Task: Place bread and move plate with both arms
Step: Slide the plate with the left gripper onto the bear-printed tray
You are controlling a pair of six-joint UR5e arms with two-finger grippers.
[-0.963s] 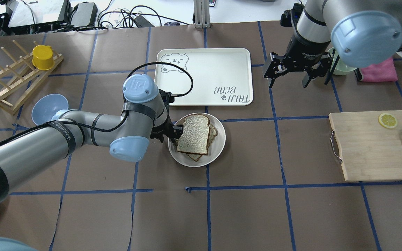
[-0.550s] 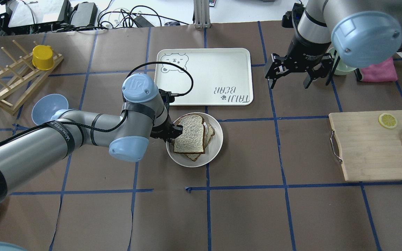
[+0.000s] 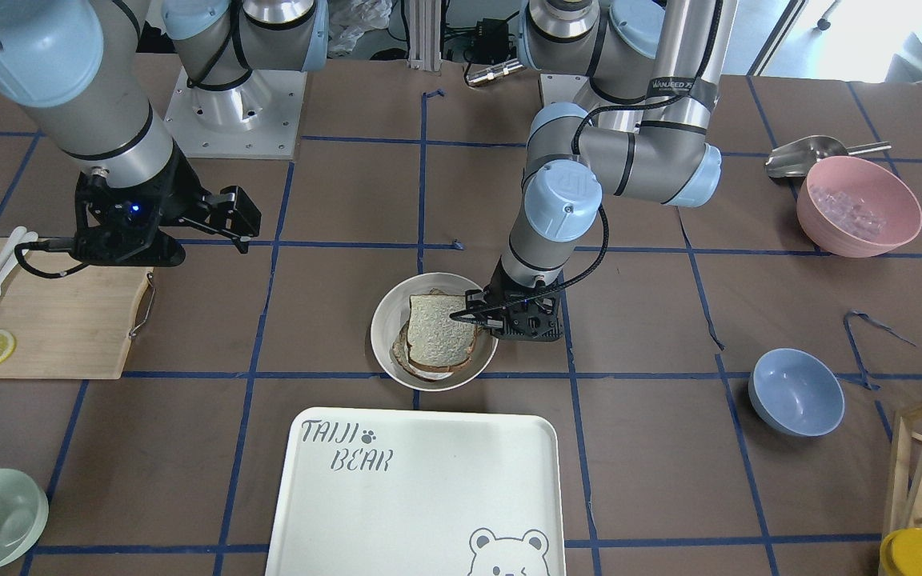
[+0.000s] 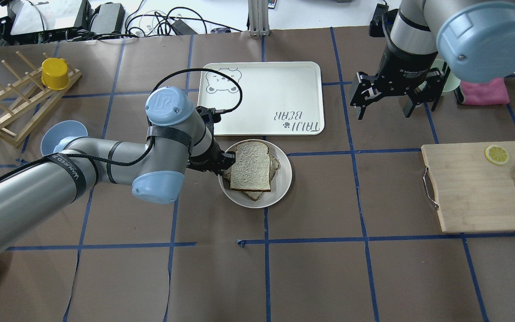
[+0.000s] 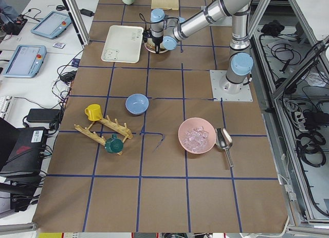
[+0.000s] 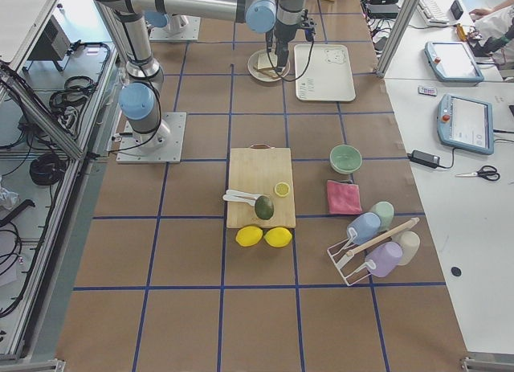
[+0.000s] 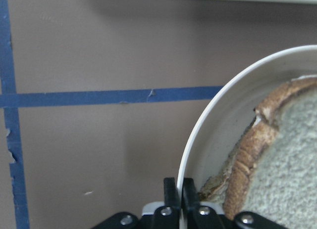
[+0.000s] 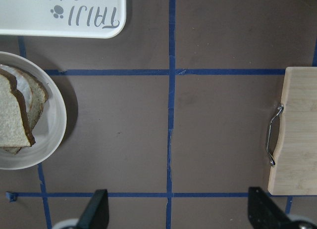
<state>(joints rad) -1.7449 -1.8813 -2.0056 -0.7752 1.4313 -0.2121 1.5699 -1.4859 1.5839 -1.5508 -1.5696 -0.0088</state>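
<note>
Off-white plate [image 4: 283, 177] holds bread [image 4: 251, 166] atop another slice [image 4: 254, 195].

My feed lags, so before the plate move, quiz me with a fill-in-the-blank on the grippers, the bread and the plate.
1. The left gripper is shut on the ___ of the plate.
2. The bread lies on ___ of the other slices in the plate.
3. The right gripper is ___ and holds nothing.

Missing words: rim; top; open.
</note>
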